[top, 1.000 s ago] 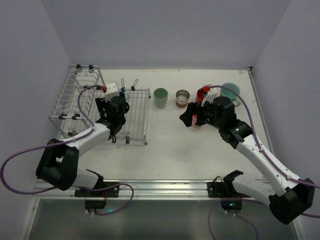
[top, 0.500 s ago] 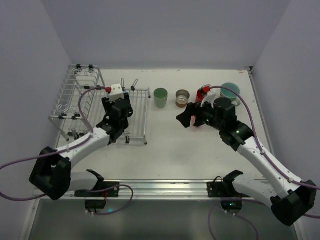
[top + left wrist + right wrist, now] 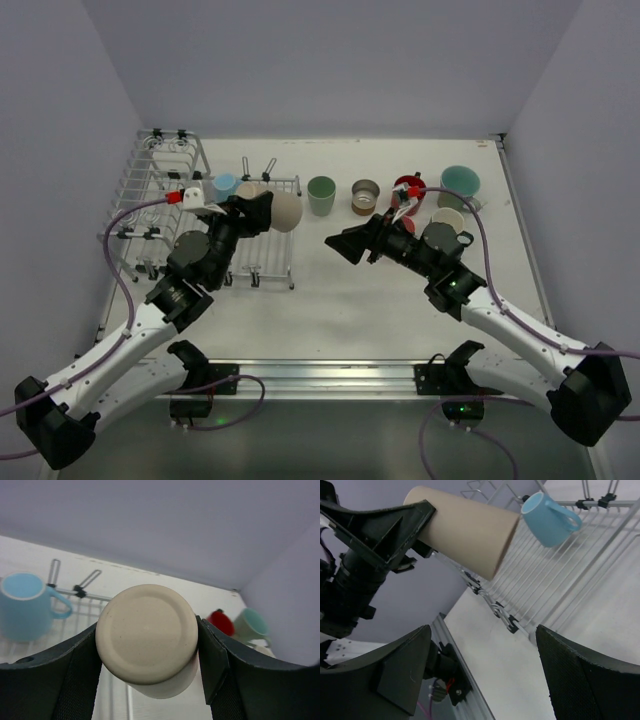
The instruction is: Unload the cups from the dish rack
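Note:
My left gripper is shut on a beige tumbler and holds it on its side, lifted above the dish rack's flat grid tray. In the left wrist view the tumbler's base fills the gap between the jaws. A light blue mug sits on the tray. My right gripper is open and empty, hanging right of the tray and pointing at it. Its view shows the tumbler and the blue mug. A pale green cup, a metallic cup, a red cup, a teal mug and a cream cup stand on the table.
The rack's taller slotted section stands at the far left, next to the side wall. The unloaded cups form a row along the back right of the table. A metal rail runs along the near edge.
My left gripper has lifted the beige tumbler off the rack tray and drawn it up and to the right, uncovering the blue mug. My right gripper has swung left from the red cup toward the tray.

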Tool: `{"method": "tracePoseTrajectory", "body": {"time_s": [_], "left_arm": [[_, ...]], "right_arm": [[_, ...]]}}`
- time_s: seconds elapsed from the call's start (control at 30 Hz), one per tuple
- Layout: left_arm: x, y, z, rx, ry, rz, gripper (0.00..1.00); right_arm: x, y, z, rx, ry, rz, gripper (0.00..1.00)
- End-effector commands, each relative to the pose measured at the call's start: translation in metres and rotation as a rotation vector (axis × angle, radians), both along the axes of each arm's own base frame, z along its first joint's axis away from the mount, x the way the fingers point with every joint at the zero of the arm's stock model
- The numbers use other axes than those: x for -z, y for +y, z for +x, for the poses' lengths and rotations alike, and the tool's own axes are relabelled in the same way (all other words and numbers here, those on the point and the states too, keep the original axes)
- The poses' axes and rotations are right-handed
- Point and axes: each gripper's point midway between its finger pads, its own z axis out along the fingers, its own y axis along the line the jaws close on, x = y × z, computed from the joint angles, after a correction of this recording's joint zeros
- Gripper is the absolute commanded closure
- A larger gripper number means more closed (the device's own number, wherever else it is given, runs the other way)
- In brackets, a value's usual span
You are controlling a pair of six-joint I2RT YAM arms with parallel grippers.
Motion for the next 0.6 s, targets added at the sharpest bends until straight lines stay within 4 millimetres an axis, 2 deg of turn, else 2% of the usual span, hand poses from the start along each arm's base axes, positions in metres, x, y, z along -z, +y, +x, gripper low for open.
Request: {"method": "tracePoseTrajectory", "body": {"time_s": [0.0, 0.07, 0.17, 0.33, 0.37, 0.4, 0.5, 0.57], "left_arm": [[-0.032, -0.046, -0.027, 0.292, -0.097, -0.223, 0.76], [-0.046, -0.056, -0.040, 0.379, -0.129, -0.295, 0.77], [-0.052, -0.060, -0.051, 0.440, -0.148, -0.352, 0.77], [-0.050, -0.075, -0.066, 0.559, -0.159, -0.422, 0.77], [-0.058, -0.075, -0.070, 0.581, -0.190, -0.457, 0.77], [-0.055, -0.078, -0.072, 0.596, -0.185, -0.465, 0.77], [-0.054, -0.085, -0.074, 0.621, -0.180, -0.473, 0.77], [-0.049, -0.090, -0.072, 0.627, -0.167, -0.469, 0.77]], "right_arm": [[-0.051, 0.014, -0.004, -0.048, -0.093, 0.207, 0.12], [-0.053, 0.012, -0.003, -0.039, -0.114, 0.227, 0.12], [-0.051, 0.011, -0.001, -0.022, -0.119, 0.217, 0.12], [-0.057, 0.025, -0.009, -0.125, -0.125, 0.208, 0.13], [-0.059, 0.026, -0.010, -0.140, -0.122, 0.217, 0.13], [-0.060, 0.028, -0.012, -0.155, -0.122, 0.223, 0.13], [-0.073, 0.031, -0.019, -0.203, -0.156, 0.250, 0.20], [-0.081, 0.030, -0.022, -0.217, -0.175, 0.267, 0.31]]}}
